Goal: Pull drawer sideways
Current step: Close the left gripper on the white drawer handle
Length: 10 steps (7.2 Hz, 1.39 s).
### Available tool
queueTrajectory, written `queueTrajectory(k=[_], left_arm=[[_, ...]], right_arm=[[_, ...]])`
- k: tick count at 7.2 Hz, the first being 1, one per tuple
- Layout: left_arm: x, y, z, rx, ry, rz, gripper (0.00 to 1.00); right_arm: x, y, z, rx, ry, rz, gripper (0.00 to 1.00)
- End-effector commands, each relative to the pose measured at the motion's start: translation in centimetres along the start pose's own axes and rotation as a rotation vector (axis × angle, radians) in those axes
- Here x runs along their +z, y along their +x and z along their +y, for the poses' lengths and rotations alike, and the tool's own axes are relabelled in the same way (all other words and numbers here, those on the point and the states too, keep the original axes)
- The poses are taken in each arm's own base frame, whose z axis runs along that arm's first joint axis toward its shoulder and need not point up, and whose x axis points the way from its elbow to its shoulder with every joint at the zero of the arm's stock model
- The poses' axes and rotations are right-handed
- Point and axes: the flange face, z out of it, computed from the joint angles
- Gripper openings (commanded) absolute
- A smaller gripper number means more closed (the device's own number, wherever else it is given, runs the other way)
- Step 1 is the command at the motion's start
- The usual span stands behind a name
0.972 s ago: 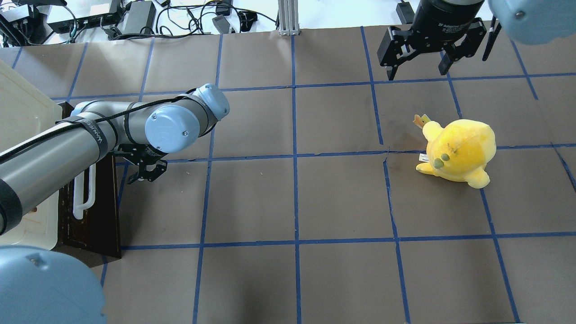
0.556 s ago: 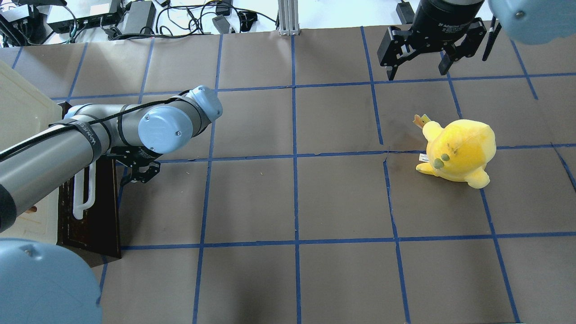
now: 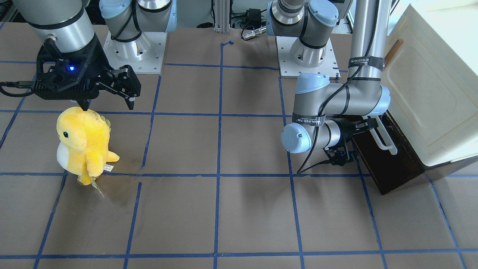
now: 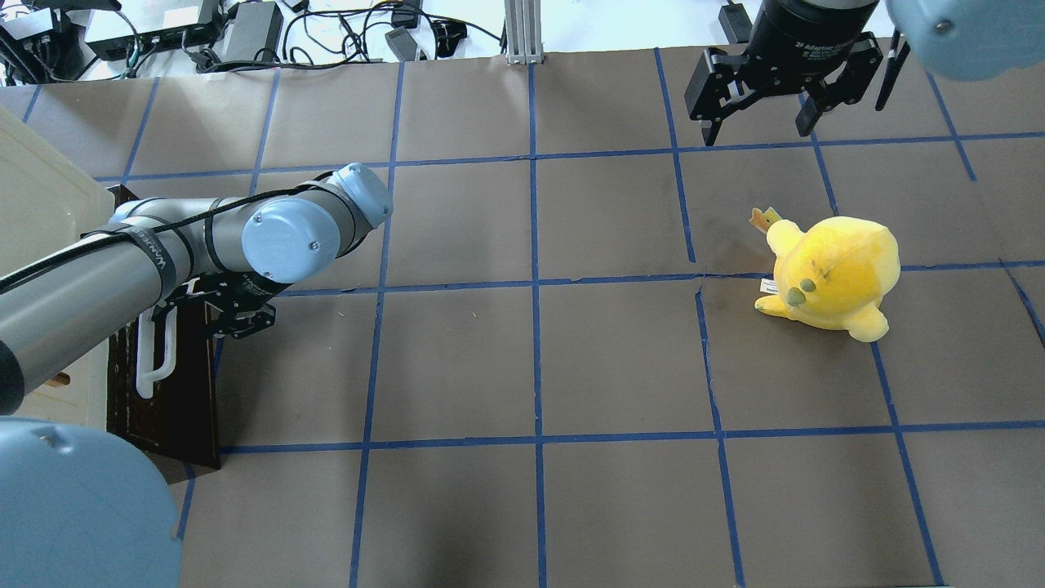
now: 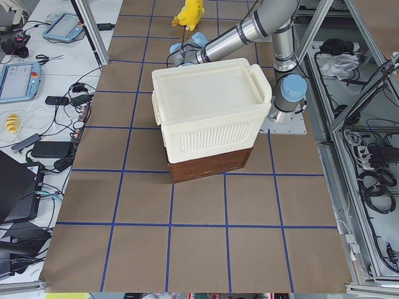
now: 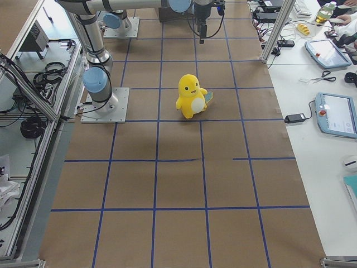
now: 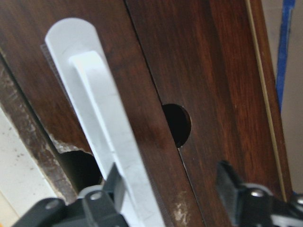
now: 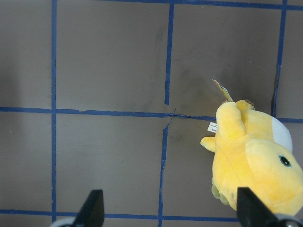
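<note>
Drawer (image 4: 184,392) faces the robot's right, its white handle (image 7: 102,118) running near-to-far between left gripper's (image 7: 170,182) spread fingers (image 7: 228,182); right gripper (image 4: 756,135) gapes

A yellow plush (image 4: 829,273) stands upright on the brown table (image 4: 457,359), which is gridded with blue tape (image 4: 536,359). A cream cabinet (image 5: 209,106) sits at one end. Cables (image 4: 343,33) and adapters (image 4: 253,28) lie past the far edge, and tablets (image 6: 336,114) rest on a side bench (image 6: 334,162).

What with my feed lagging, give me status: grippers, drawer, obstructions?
Left gripper open, jaws either side of white bar handle, not clamped. Right gripper open, hovering above table. Drawer front unobstructed; yellow plush dinosaur far off.
</note>
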Motion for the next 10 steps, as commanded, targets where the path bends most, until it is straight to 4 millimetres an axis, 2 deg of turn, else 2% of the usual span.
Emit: queueTrajectory(k=[1,7,10], left_arm=[[-1.0,-0.8,1.1,0.012,0.015,-0.006,0.12],[-1.4,-1.4,1.8,0.037,0.011,-0.012,0.17],[-2.5,-2.0,2.4,0.038,0.025,-0.014,0.20]], right_arm=[[0.0,0.0,0.0,0.000,0.000,0.000,1.00],[0.0,0.0,0.0,0.000,0.000,0.000,1.00],[0.0,0.0,0.0,-0.001,0.000,0.000,1.00]])
